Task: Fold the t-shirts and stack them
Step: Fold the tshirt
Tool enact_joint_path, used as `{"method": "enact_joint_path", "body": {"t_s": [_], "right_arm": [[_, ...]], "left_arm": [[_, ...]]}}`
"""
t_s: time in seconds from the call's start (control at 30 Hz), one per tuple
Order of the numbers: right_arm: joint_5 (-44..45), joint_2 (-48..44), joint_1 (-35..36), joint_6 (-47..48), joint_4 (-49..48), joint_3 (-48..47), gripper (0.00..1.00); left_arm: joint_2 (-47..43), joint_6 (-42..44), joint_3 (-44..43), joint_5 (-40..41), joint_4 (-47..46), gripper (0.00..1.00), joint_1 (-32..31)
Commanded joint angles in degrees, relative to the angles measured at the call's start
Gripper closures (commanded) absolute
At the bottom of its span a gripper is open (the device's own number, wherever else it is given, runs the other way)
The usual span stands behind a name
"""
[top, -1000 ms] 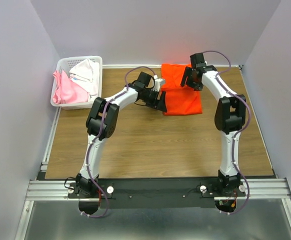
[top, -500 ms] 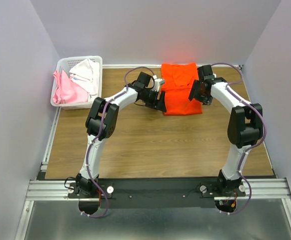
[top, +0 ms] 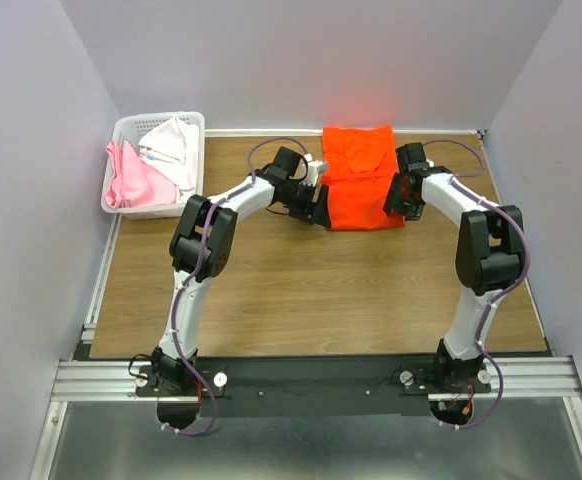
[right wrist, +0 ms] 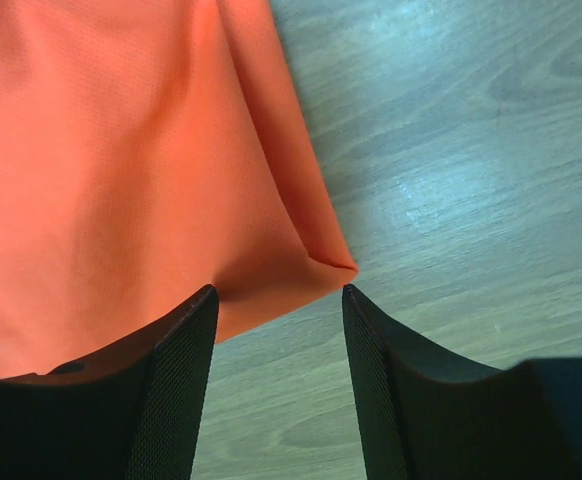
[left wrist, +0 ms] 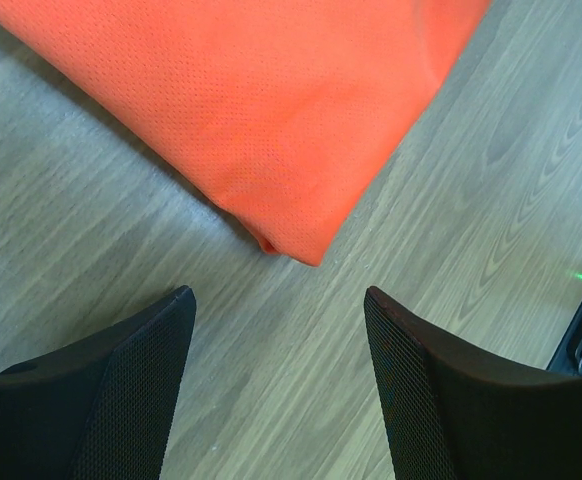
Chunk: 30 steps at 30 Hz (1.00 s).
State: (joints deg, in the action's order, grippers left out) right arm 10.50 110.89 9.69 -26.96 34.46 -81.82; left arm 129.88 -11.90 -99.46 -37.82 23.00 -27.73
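Fabric of bright orange colour, a folded short-sleeved t-shirt (top: pixel 359 185), lies flat at the far side of the brown wooden table (top: pixel 301 290), as a neat rectangle with a smaller folded part on its top. The left black two-finger gripper (top: pixel 318 203) is at the left near corner of this shirt. In the left wrist view its fingers (left wrist: pixel 131 390) stand wide apart with only bare wood between them, and the pointed corner of the orange cloth (left wrist: pixel 271 100) is just in front of the gap, not touching the fingers.

The right black two-finger gripper (top: pixel 399 198) is at the right edge of the shirt. In the right wrist view it (right wrist: pixel 278 290) is also spread, and the corner of the orange cloth (right wrist: pixel 91 150) reaches between the fingertips. Whether the fingers touch the cloth, one cannot tell.

Well apart, at the far left corner, stands a white plastic lattice basket (top: pixel 161 116). Inside it lie a pale pink t-shirt (top: pixel 131 182) and a white t-shirt (top: pixel 176 150), both crumpled.
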Motion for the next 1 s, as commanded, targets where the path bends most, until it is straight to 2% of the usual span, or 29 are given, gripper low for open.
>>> {"method": "enact_joint_path", "body": {"t_s": [0.0,0.33,0.53,0.77,0.93,0.97], "right_arm": [[1.3,1.4,-0.6,0.1,-1.8,2.5,0.41],[-0.4,3.5,-2.3,0.6,-3.6,4.5,0.46],[-3.0,4.2,-2.3,0.5,-3.9,6.7,0.54],[-5.3,2.7,-2.4,0.2,-3.9,9.4,0.66],[-6.8,0.8,-2.3,0.0,-3.9,11.2,0.68],[-6.8,0.5,-2.4,-0.1,-3.9,11.5,0.69]], "left_arm": [[-3.4,-0.1,0.9,1.3,-0.2,0.24,0.0],[-3.6,-1.0,0.6,1.3,-0.1,0.25,0.0],[-2.7,-2.2,-0.3,2.8,0.3,0.27,-0.8],[-0.5,-4.3,-2.8,5.7,2.0,0.32,-2.0],[0.6,-5.5,-3.6,7.1,2.7,0.35,-2.2],[0.7,-5.9,-3.6,7.5,2.7,0.38,-2.2]]}}
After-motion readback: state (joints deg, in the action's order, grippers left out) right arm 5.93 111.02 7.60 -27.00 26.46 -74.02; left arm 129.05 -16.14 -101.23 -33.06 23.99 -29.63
